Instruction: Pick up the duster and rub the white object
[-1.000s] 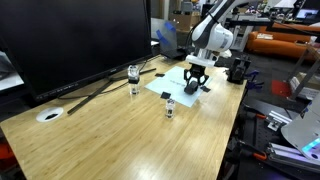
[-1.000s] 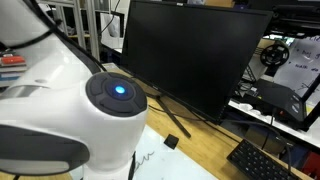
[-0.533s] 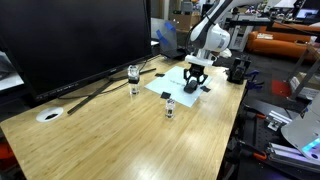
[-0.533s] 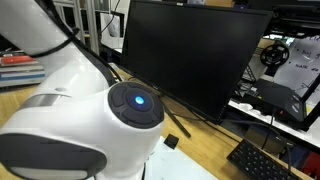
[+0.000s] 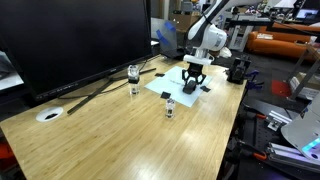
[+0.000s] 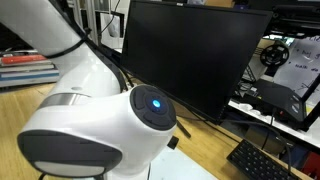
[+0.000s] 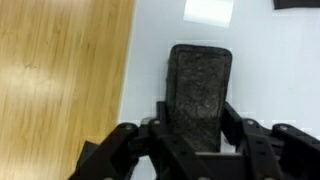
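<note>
As the duster (image 7: 200, 85) lies on the white sheet (image 7: 275, 70) with its long axis running straight out from my wrist, my gripper (image 7: 199, 115) straddles its near end across the width. The jaws sit at both flanks (can't tell if they're actually pinching). A small white rectangle (image 7: 209, 10) lies just past the duster's far end.

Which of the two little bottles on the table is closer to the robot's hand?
The bottle beside the pale sheet; the other bottle stands by the monitor.
</note>
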You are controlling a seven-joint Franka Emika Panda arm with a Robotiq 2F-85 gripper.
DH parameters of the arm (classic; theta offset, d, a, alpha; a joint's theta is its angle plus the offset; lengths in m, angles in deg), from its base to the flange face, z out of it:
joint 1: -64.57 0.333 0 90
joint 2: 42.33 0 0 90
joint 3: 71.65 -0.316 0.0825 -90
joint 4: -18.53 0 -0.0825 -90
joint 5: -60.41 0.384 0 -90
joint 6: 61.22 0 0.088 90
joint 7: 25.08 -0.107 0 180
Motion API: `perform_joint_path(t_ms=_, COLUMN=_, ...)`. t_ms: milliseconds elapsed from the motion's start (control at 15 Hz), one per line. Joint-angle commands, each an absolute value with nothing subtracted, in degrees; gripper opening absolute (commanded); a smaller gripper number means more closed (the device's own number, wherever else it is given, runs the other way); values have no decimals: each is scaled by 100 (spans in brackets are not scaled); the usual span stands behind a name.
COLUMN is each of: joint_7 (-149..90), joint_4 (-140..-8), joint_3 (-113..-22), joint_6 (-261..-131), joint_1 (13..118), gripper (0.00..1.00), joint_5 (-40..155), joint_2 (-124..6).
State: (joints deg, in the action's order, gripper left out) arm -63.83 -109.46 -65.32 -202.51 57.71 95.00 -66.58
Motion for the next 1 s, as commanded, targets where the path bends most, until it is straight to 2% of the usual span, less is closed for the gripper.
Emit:
perform_joint_path(t_ms=0, joint_7=-6399, joint_4=-10737, joint_3=-6471, joint_6=-20276, joint_1=5803, gripper=30, joint_5=9415, joint_2=-6912)
perform_joint_path(t_ms=533, joint_7=-6550, joint_4=-10595, joint_3=-6449, joint_6=-20535, joint_1=5807, gripper=30, joint_5=9435, joint_2=-7116)
perform_joint_path(t_ms=933, joint_7=-6731, joint_4=-9869, joint_3=-6417, joint_6=-20419, joint_1=5766, gripper=30, joint_5=9385, joint_2=-7547)
